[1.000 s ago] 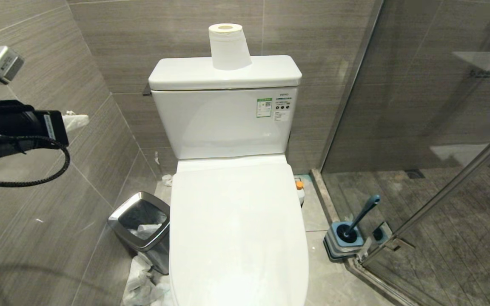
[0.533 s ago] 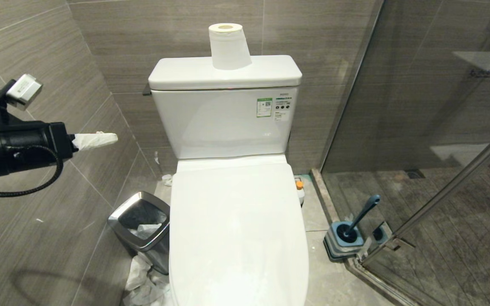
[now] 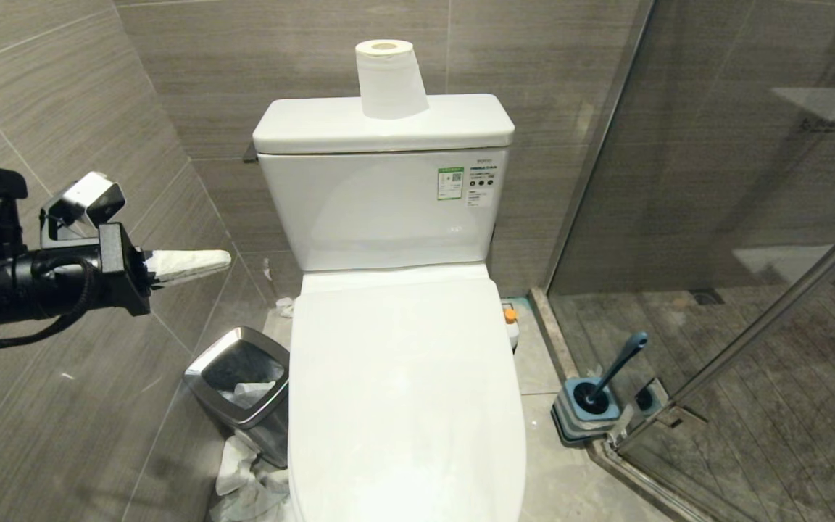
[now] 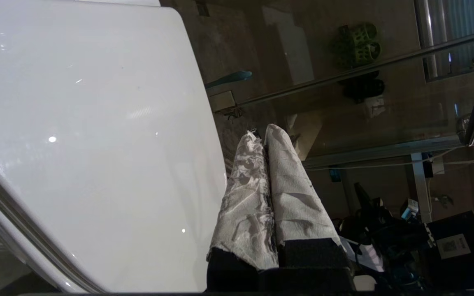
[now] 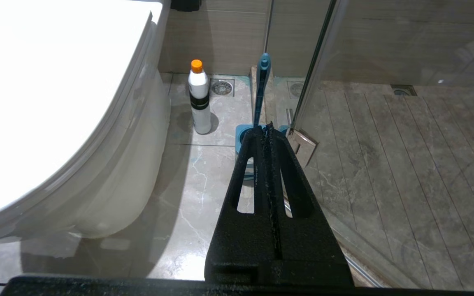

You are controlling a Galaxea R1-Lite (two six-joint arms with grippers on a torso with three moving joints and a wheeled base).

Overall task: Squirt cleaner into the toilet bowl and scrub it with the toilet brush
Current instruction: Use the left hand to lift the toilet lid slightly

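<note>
Left gripper (image 3: pixel 223 257): hanging at 9 o'clock of the toilet, to the side of the closed lid, its paper-wrapped fingers (image 4: pixel 290 185) lying pressed together and holding nothing.
Right gripper (image 5: pixel 266 130): sitting low beside the toilet, its black fingers (image 5: pixel 280 181) lying together with nothing between them, pointing toward the brush holder.
Toilet (image 3: pixel 403 391): standing in the middle with its white lid lying shut over the bowl.
Cleaner bottle (image 5: pixel 199 98): standing upright on the floor at 3 o'clock of the toilet, just beside its base, orange cap on.
Toilet brush (image 3: pixel 617 366): leaning in its blue holder (image 3: pixel 588 409) at 4 o'clock, by the glass shower door (image 3: pixel 751 217).
Paper roll (image 3: pixel 388 80): standing on the tank (image 3: pixel 381 188) at 12 o'clock.
Waste bin (image 3: pixel 240 391): sitting at 8 o'clock, crumpled paper lying by it.
</note>
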